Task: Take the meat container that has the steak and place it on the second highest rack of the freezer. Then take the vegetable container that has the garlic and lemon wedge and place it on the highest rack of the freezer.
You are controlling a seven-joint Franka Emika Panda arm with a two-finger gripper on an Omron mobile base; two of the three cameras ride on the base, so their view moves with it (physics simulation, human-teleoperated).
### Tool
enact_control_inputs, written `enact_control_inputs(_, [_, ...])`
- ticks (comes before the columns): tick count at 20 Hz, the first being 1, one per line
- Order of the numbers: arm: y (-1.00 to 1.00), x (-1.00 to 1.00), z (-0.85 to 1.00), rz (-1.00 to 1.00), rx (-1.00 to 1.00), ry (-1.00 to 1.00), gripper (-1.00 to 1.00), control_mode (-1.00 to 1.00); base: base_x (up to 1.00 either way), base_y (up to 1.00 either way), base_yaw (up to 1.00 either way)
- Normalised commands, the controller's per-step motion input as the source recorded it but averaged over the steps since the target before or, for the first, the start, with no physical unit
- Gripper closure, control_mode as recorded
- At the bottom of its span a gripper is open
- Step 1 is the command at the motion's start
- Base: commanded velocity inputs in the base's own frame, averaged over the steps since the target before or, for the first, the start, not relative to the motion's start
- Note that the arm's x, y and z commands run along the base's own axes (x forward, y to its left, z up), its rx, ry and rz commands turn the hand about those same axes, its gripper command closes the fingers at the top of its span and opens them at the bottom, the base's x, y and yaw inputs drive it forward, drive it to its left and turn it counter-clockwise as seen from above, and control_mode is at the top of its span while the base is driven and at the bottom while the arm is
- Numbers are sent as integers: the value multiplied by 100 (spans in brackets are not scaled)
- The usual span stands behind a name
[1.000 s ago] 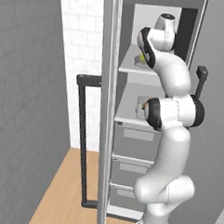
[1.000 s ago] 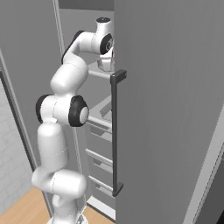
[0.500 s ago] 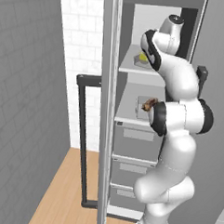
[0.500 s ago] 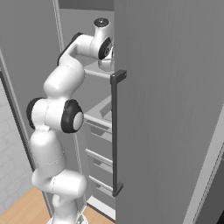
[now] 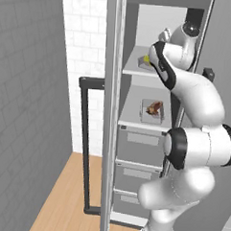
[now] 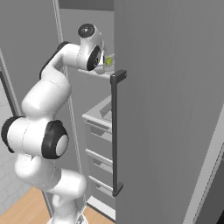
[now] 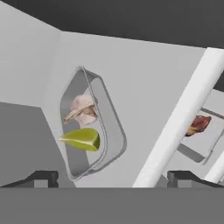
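Note:
The vegetable container lies on the highest rack of the freezer, with the pale garlic and the yellow-green lemon wedge inside it. My gripper hovers just short of that tray, open, with nothing between its fingertips. From the left base view a bit of the lemon wedge shows beside my arm. One rack lower rests the meat container holding the steak. The steak also shows past the white shelf edge in the hand view.
The freezer door stands open on the right, with its long black bar handle. Grey drawer fronts sit under the racks. A second black handle and a grey wall are on the left.
My hand has drawn back a little from the top rack, its jaws staying wide. The vegetable container stays on that rack and the meat container has not moved.

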Motion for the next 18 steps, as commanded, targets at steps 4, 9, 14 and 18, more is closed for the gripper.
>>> enact_control_inputs(4, [9, -95, 26, 0, -1, -15, -100, -100, 0, 0, 0])
enact_control_inputs(9, [0, -100, 2, 0, 0, -8, -100, -100, 0, 0, 0])
enact_control_inputs(14, [0, -100, -13, 4, -11, 0, -100, -100, 0, 0, 0])
enact_control_inputs(18, [-2, -99, -38, 20, -34, 0, -100, -100, 0, 0, 0])
